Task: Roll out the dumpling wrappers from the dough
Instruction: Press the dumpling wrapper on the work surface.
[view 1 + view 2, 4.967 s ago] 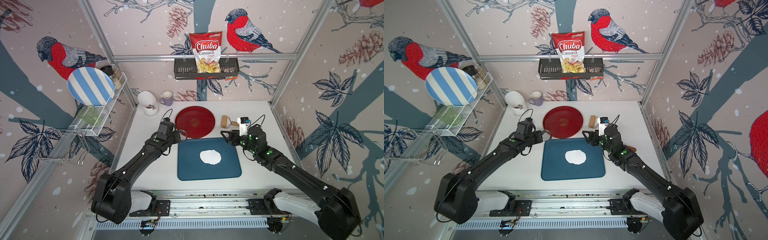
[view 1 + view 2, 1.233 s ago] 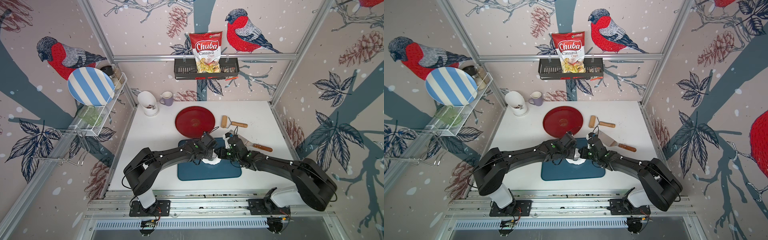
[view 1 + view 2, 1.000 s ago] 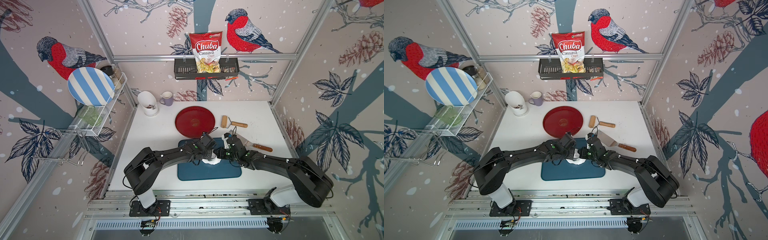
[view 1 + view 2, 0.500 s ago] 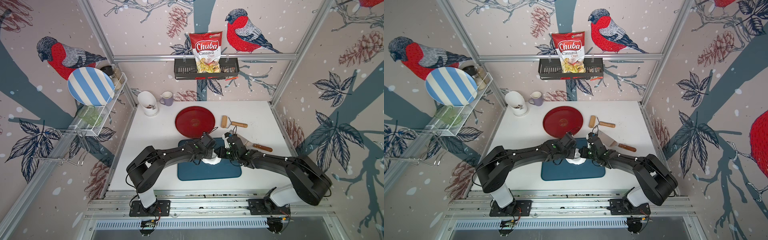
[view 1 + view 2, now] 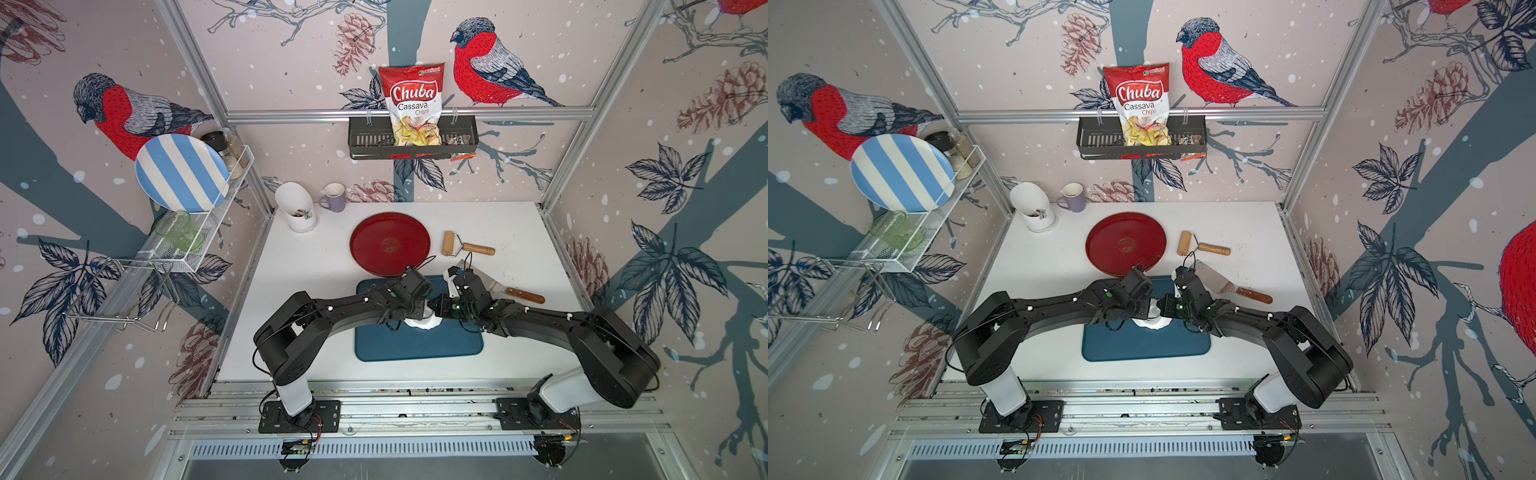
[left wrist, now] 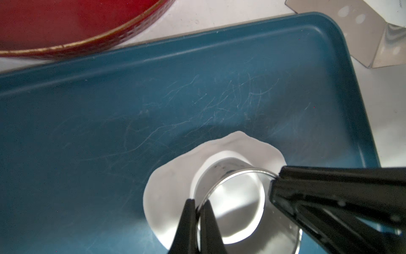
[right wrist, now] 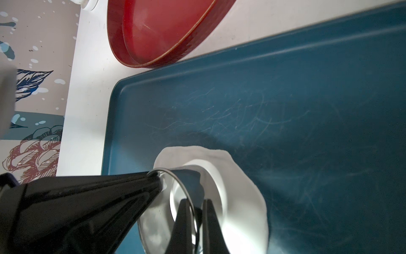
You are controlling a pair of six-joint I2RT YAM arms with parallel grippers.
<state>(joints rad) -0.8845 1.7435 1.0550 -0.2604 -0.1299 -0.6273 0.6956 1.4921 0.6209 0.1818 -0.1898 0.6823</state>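
The left hand and right hand each pinch the rim of the shiny metal ring cutter, sunk into the thin white dough sheet near the blue plastic tray's middle. Uneven pressure could tilt it and cut raggedly; dough may cling and lift.

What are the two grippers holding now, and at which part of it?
Both hold the metal ring cutter by its top rim: the left gripper and the right gripper each pinch the thin wall, on opposite sides.
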